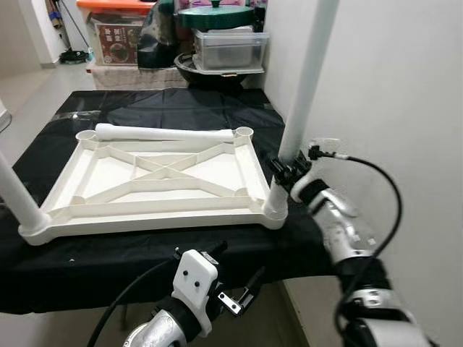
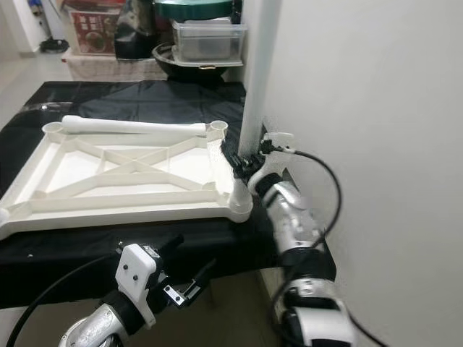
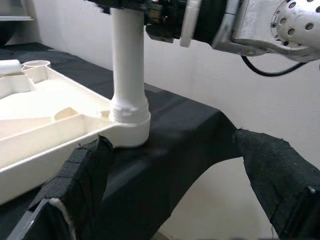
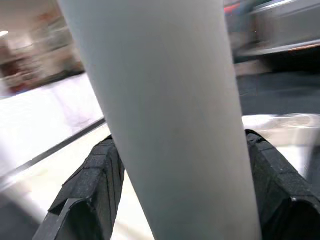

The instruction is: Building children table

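Note:
The white children's table top (image 1: 159,210) lies upside down on a black-covered table (image 1: 173,105). One white leg (image 1: 307,79) stands upright in its near right corner socket (image 1: 275,206). My right gripper (image 1: 286,170) is shut on this leg (image 4: 165,110) just above the socket, with a finger (image 4: 95,180) pressed on each side. Another leg (image 1: 16,195) stands in the near left corner. A third leg (image 1: 166,133) lies loose across the far side. My left gripper (image 1: 239,266) hangs open above the table's front edge, its fingers (image 3: 85,170) wide apart, facing the socket (image 3: 129,117).
A white wall (image 1: 405,108) runs close along the right, just behind the upright leg. At the back stand a clear plastic box (image 1: 228,47), a green-lidded pot (image 1: 217,16) and storage boxes (image 1: 116,36). Bare floor (image 1: 29,87) lies to the far left.

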Motion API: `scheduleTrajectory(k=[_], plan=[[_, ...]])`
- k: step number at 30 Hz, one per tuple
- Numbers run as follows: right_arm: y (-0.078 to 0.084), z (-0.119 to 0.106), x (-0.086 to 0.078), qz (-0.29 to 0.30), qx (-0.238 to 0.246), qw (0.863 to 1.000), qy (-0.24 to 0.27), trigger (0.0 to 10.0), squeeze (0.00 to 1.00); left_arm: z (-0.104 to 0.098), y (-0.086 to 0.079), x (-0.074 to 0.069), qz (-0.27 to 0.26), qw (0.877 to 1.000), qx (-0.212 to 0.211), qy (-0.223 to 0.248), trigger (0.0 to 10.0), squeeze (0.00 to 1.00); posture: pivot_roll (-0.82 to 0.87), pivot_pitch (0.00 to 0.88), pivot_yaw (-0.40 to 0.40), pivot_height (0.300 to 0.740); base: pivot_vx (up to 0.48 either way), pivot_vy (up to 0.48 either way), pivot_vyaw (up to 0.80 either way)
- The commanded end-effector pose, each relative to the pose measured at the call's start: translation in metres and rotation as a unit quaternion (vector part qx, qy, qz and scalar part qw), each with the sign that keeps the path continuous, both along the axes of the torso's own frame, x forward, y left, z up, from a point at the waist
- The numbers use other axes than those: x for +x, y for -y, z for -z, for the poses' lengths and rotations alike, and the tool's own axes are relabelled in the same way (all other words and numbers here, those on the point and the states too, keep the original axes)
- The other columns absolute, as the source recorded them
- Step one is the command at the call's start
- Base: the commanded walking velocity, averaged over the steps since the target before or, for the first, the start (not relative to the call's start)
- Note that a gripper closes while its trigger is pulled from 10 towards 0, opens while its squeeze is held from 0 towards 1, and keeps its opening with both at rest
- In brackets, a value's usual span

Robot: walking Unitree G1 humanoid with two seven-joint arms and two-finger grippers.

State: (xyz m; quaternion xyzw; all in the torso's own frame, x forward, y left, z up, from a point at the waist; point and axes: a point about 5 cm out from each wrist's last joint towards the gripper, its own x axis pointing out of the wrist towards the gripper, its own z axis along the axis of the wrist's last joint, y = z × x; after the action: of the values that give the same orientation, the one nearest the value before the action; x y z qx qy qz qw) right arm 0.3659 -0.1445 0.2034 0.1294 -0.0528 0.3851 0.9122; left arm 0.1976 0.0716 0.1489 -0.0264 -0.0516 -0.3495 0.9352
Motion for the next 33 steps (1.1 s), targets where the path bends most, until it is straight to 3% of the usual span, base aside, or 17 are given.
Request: scheduleTrajectory(k=[1, 3, 13, 14, 20, 22, 23, 24, 25, 26, 27, 28, 29, 30, 31, 32, 33], plan=[[-0.02, 0.006, -0.006, -0.09, 0.0, 0.996, -0.009, 10.0, 0.0, 0.003, -0.001, 0.001, 0.001, 1.0, 0.004, -0.005, 10.0, 0.0, 0.13, 0.059, -0.057, 0.74, 0.0, 0.0, 0.0], [-0.027, 0.007, -0.011, -0.207, -0.047, 0.977, -0.006, 10.0, 0.0, 0.003, 0.0, 0.001, 0.002, 1.0, 0.004, -0.005, 10.0, 0.0, 0.14, 0.058, -0.06, 0.74, 0.0, 0.0, 0.0], [-0.043, 0.013, -0.012, -0.315, -0.109, 0.942, -0.015, 10.0, 0.0, 0.003, -0.001, -0.001, 0.0, 1.0, 0.005, -0.005, 10.0, 0.0, 0.16, 0.057, -0.065, 0.74, 0.0, 0.0, 0.0], [-0.045, 0.015, -0.013, -0.327, -0.118, 0.938, -0.018, 0.1, 0.0, 0.003, -0.001, -0.002, -0.001, 1.0, 0.005, -0.005, 10.0, 0.0, 0.16, 0.058, -0.065, 0.74, 0.0, 0.0, 0.0], [-0.045, 0.017, -0.015, -0.343, -0.122, 0.931, -0.008, 0.0, 0.0, 0.004, -0.002, -0.003, -0.003, 1.0, 0.005, -0.006, 10.0, 0.0, 0.16, 0.056, -0.067, 0.74, 0.0, 0.0, 0.0], [-0.045, 0.017, -0.01, -0.306, -0.117, 0.945, 0.006, 0.0, 0.0, 0.004, -0.002, -0.003, -0.003, 1.0, 0.005, -0.006, 10.0, 0.0, 0.15, 0.052, -0.064, 0.74, 0.0, 0.0, 0.0], [-0.045, 0.016, -0.005, -0.255, -0.106, 0.961, 0.013, 0.0, 0.0, 0.004, -0.002, -0.003, -0.003, 1.0, 0.005, -0.007, 10.0, 0.0, 0.15, 0.049, -0.062, 0.74, 0.0, 0.0, 0.0], [-0.045, 0.016, -0.005, -0.255, -0.106, 0.961, 0.013, 0.0, 0.0, 0.004, -0.002, -0.003, -0.003, 1.0, 0.005, -0.007, 10.0, 0.0, 0.15, 0.049, -0.062, 0.74, 0.0, 0.0, 0.0], [-0.045, 0.014, -0.001, -0.217, -0.097, 0.971, 0.017, 0.0, 0.0, 0.004, -0.002, -0.003, -0.002, 1.0, 0.005, -0.007, 10.0, 0.0, 0.15, 0.049, -0.062, 0.74, 0.0, 0.0, 0.0], [-0.041, 0.013, 0.009, -0.125, -0.089, 0.988, 0.009, 0.0, 0.0, 0.004, -0.002, -0.003, -0.002, 1.0, 0.005, -0.007, 10.0, 0.0, 0.15, 0.047, -0.06, 0.74, 0.0, 0.0, 0.0], [-0.035, 0.013, 0.018, -0.033, -0.086, 0.996, -0.006, 0.0, 0.0, 0.005, -0.002, -0.003, -0.002, 1.0, 0.005, -0.007, 10.0, 0.0, 0.14, 0.044, -0.06, 0.74, 0.0, 0.0, 0.0], [-0.035, 0.013, 0.018, -0.033, -0.086, 0.996, -0.006, 0.0, 0.0, 0.005, -0.002, -0.003, -0.002, 1.0, 0.005, -0.007, 10.0, 0.0, 0.14, 0.044, -0.06, 0.74, 0.0, 0.0, 0.0], [-0.028, 0.014, 0.025, 0.04, -0.083, 0.995, -0.024, 0.0, 0.0, 0.005, -0.002, -0.003, -0.002, 1.0, 0.005, -0.007, 10.0, 0.0, 0.14, 0.045, -0.06, 0.74, 0.0, 0.0, 0.0], [-0.028, 0.014, 0.025, 0.04, -0.083, 0.995, -0.024, 0.0, 0.0, 0.005, -0.002, -0.003, -0.002, 1.0, 0.005, -0.007, 10.0, 0.0, 0.14, 0.045, -0.06, 0.74, 0.0, 0.0, 0.0], [-0.016, 0.015, 0.031, 0.149, -0.089, 0.984, -0.039, 0.0, 0.0, 0.005, -0.002, -0.003, -0.002, 1.0, 0.005, -0.007, 10.0, 0.0, 0.14, 0.045, -0.055, 0.74, 0.0, 0.0, 0.0], [-0.016, 0.015, 0.031, 0.149, -0.089, 0.984, -0.039, 0.0, 0.0, 0.005, -0.002, -0.003, -0.002, 1.0, 0.005, -0.007, 10.0, 0.0, 0.14, 0.045, -0.055, 0.74, 0.0, 0.0, 0.0], [0.002, 0.019, 0.034, 0.272, -0.084, 0.956, -0.066, 0.0, 0.0, 0.005, -0.002, -0.003, -0.002, 1.0, 0.005, -0.007, 10.0, 0.0, 0.13, 0.048, -0.053, 0.74, 0.0, 0.0, 0.0]])
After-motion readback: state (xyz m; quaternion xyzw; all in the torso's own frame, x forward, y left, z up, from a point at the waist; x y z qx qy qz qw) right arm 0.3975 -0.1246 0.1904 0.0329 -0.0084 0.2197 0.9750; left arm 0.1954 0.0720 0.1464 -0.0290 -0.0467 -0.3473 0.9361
